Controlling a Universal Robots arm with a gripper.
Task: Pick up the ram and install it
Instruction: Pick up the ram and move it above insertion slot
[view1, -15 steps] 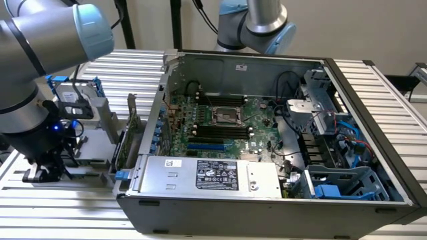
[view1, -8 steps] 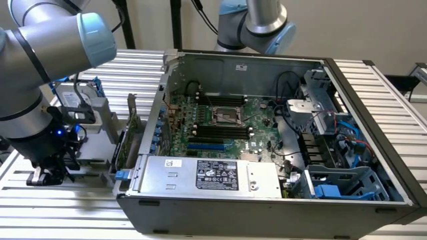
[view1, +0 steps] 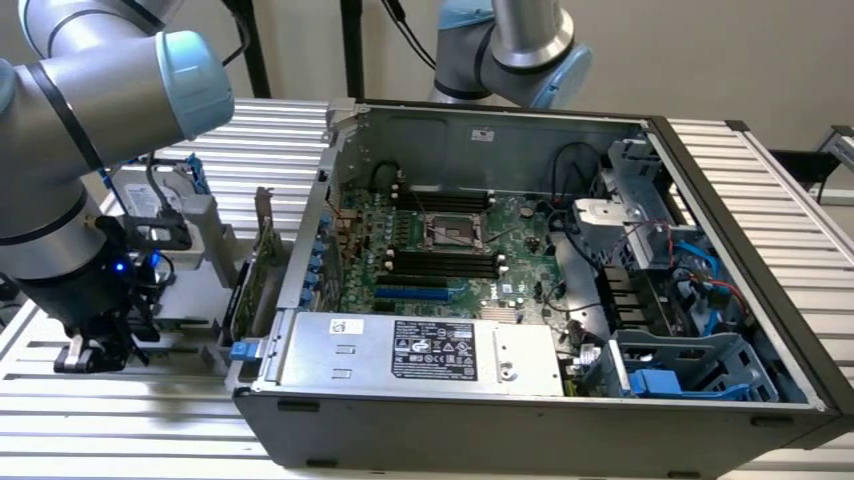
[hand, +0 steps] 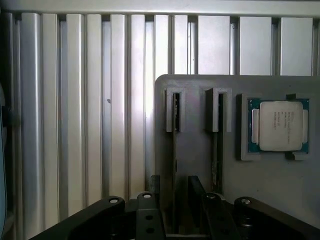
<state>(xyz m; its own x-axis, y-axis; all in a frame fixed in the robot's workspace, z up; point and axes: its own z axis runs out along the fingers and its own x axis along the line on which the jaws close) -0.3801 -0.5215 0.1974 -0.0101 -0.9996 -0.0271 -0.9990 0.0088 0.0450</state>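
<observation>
**A:** How far along are you?

**B:** Barely begun. My gripper (hand: 177, 186) is partly open and holds nothing. It hangs over the gray holder (hand: 195, 145) on the slatted table (hand: 75, 125), outside the computer case (view1: 534, 420).

**A:** And the ram stick?

**B:** The ram stick (hand: 176, 112) sits on edge in its groove in the holder, with my fingers (hand: 155, 184) on either side of it. I can't say from this angle whether a pad already touches it, but I'd guess not.

**A:** Anything else in that holder?

**B:** Another stick (hand: 219, 112) in the neighbouring groove, and the processor (hand: 280, 125) just beside that.

**A:** So what's actually done?

**B:** Only the lining-up. The ram stick isn't pinched or lifted, and the long black slots (view1: 441, 265) inside the case are bare. All of the picking up and the fitting is left to do.
</observation>
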